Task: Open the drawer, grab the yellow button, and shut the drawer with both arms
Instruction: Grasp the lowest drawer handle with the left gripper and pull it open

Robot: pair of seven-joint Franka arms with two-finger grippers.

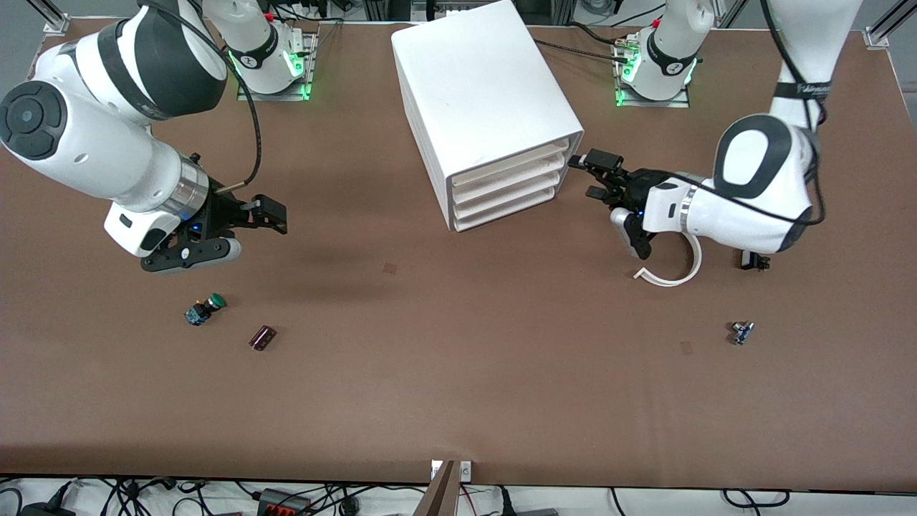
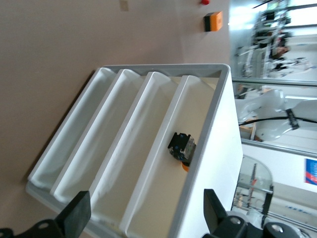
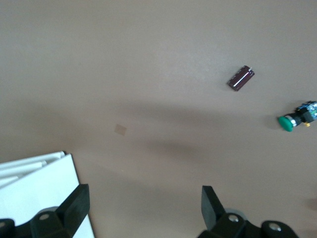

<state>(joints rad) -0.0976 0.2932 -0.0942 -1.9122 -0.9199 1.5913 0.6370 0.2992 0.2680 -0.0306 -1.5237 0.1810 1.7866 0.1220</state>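
Observation:
The white cabinet [image 1: 480, 86] stands near the robots' bases at mid table. Its uppermost drawer [image 1: 510, 163] sits level with the three below it. In the left wrist view the drawer [image 2: 161, 193] holds the button [image 2: 181, 148], black-bodied with an orange cap showing at its edge. The button is hidden in the front view. My left gripper [image 1: 584, 177] is open just in front of the drawer fronts, at top-drawer height, and it is empty in the left wrist view [image 2: 143, 213]. My right gripper [image 1: 258, 233] is open and empty over bare table toward the right arm's end; the right wrist view [image 3: 143, 208] shows table under it, with the cabinet's corner, a green-capped button and a dark red cylinder around.
A green-capped button [image 1: 205, 308] and a dark red cylinder [image 1: 263, 337] lie near the right gripper, nearer the front camera; both show in the right wrist view [image 3: 294, 119] [image 3: 241, 78]. A white curved strip [image 1: 673, 276] and small parts [image 1: 741, 332] lie toward the left arm's end.

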